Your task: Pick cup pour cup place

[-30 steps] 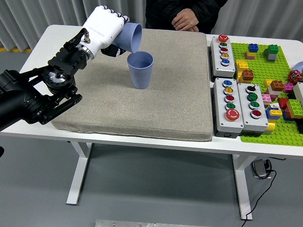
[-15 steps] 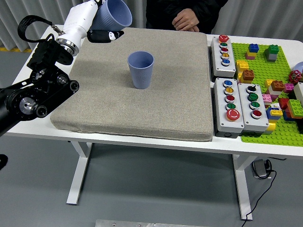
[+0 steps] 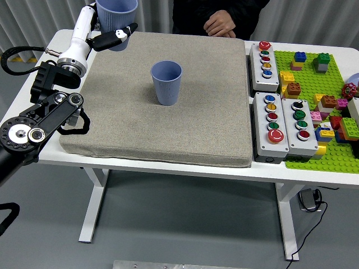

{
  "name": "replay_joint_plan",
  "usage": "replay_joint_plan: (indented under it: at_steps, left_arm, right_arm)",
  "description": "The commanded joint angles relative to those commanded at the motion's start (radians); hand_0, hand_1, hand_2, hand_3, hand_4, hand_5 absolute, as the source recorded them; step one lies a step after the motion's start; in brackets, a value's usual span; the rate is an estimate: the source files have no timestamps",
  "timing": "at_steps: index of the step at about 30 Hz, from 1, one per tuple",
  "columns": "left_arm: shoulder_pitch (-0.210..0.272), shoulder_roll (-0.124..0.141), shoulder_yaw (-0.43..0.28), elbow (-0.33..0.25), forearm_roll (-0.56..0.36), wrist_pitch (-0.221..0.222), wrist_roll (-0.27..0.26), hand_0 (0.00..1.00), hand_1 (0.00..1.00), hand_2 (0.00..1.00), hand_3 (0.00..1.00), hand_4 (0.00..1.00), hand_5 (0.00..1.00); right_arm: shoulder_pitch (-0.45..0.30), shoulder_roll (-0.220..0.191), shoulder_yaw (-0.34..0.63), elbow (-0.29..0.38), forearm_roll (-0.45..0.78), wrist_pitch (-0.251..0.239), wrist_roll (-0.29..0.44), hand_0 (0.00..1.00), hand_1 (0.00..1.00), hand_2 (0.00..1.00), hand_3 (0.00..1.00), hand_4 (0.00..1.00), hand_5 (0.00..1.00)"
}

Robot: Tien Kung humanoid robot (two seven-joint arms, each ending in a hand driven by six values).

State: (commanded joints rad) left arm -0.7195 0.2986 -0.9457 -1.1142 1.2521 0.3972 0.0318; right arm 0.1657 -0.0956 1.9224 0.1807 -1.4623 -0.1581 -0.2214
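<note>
A blue ribbed cup (image 3: 166, 82) stands upright in the middle of the grey mat (image 3: 185, 129). A second blue cup (image 3: 117, 17) of the same kind is held upright at the mat's far left corner, partly cut off by the picture's top edge. My left hand (image 3: 109, 35), white with black fingertips, is shut on this second cup, with the thumb across its front. The left arm comes in from the lower left. The held cup is well to the left of and behind the standing cup. My right hand does not show.
A person stands at the table's far side, a hand (image 3: 220, 24) resting at the mat's back edge. Three button boxes (image 3: 265, 59) (image 3: 271, 124) (image 3: 299, 120) lie right of the mat. A green baseplate (image 3: 320, 112) with several bricks fills the far right.
My left hand has carried the held cup away from over the standing cup, back and to the left, and has turned it from tilted to upright. The standing cup has not moved.
</note>
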Motion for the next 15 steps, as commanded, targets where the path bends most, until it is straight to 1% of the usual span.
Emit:
replay_joint_plan:
  at_steps: [1, 2, 8, 9, 11, 12, 13, 14, 15]
  left_arm:
    - [0.003, -0.001, -0.001, -0.001, 0.001, 0.001, 0.000, 0.552, 0.490, 0.501, 0.492, 0.767, 0.234]
    - [0.021, -0.008, -0.011, -0.009, 0.011, 0.007, -0.006, 0.552, 0.492, 0.503, 0.492, 0.768, 0.238]
    - [0.102, -0.049, -0.046, -0.042, 0.024, 0.074, -0.058, 0.561, 0.500, 0.504, 0.493, 0.764, 0.239]
    - [0.120, -0.062, -0.055, -0.051, 0.023, 0.090, -0.074, 0.561, 0.500, 0.504, 0.493, 0.764, 0.239]
    - [0.145, -0.078, -0.066, -0.064, 0.018, 0.110, -0.097, 0.561, 0.500, 0.504, 0.493, 0.764, 0.239]
    - [0.163, -0.089, -0.074, -0.072, 0.024, 0.118, -0.107, 0.561, 0.500, 0.504, 0.493, 0.764, 0.239]
    - [0.170, -0.093, -0.078, -0.075, 0.027, 0.121, -0.110, 0.561, 0.500, 0.504, 0.493, 0.764, 0.239]
    - [0.188, -0.106, -0.093, -0.082, 0.046, 0.122, -0.110, 0.572, 0.524, 0.512, 0.500, 0.756, 0.248]
    - [0.205, -0.114, -0.106, -0.086, 0.068, 0.123, -0.110, 0.572, 0.524, 0.512, 0.500, 0.756, 0.248]
  right_arm:
    - [0.000, 0.000, 0.000, 0.000, 0.000, 0.000, 0.000, 0.694, 0.629, 0.592, 0.589, 0.002, 0.266]
    - [-0.001, 0.001, 0.001, 0.000, -0.001, 0.000, 0.000, 0.695, 0.629, 0.592, 0.588, 0.002, 0.269]
    - [-0.003, 0.003, -0.001, -0.001, 0.006, -0.001, 0.002, 0.695, 0.629, 0.592, 0.588, 0.002, 0.270]
    - [-0.003, 0.004, -0.001, -0.001, 0.007, -0.001, 0.002, 0.695, 0.629, 0.592, 0.588, 0.002, 0.270]
    - [-0.003, 0.005, 0.000, -0.001, 0.006, -0.001, 0.002, 0.695, 0.629, 0.592, 0.588, 0.002, 0.270]
    - [-0.003, 0.005, 0.001, -0.001, 0.005, -0.001, 0.002, 0.695, 0.629, 0.592, 0.588, 0.002, 0.270]
    - [-0.003, 0.005, 0.002, -0.001, 0.004, -0.001, 0.001, 0.695, 0.629, 0.592, 0.588, 0.002, 0.270]
    - [-0.003, 0.005, 0.003, -0.001, 0.001, -0.001, 0.001, 0.695, 0.629, 0.592, 0.588, 0.002, 0.268]
    - [-0.002, 0.005, 0.003, -0.001, -0.001, -0.001, 0.001, 0.695, 0.629, 0.592, 0.588, 0.002, 0.268]
